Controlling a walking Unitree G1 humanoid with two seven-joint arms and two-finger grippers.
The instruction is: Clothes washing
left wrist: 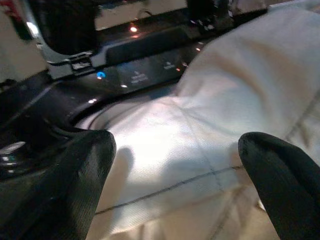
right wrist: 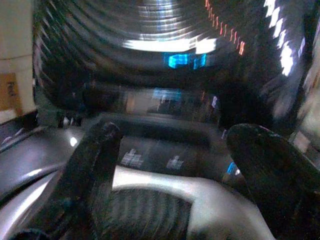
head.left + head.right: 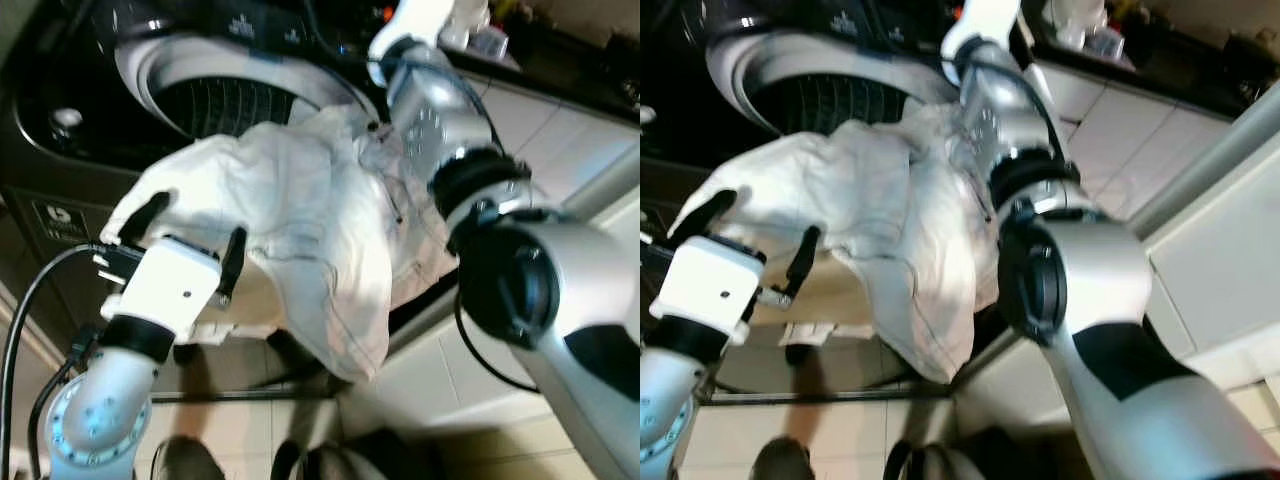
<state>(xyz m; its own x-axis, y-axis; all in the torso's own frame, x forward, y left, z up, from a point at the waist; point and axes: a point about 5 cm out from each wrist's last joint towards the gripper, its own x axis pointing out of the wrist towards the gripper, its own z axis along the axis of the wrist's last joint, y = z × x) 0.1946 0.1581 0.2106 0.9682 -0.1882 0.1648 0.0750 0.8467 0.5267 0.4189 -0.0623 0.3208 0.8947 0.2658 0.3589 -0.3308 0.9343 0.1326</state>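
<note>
A white garment [image 3: 300, 220] drapes over the washer's drum rim [image 3: 200, 60], at one o'clock from the open, empty left pincer [image 3: 190, 235]; the open right pincer [image 2: 175, 165] hovers above the drum.

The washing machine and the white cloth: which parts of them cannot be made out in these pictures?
- Drum, eye views: the lower part of its opening is hidden under the white cloth.
- Control panel, left wrist view: the labels are too small to read.
- Right wrist view: motion blur smears the drum wall.
</note>
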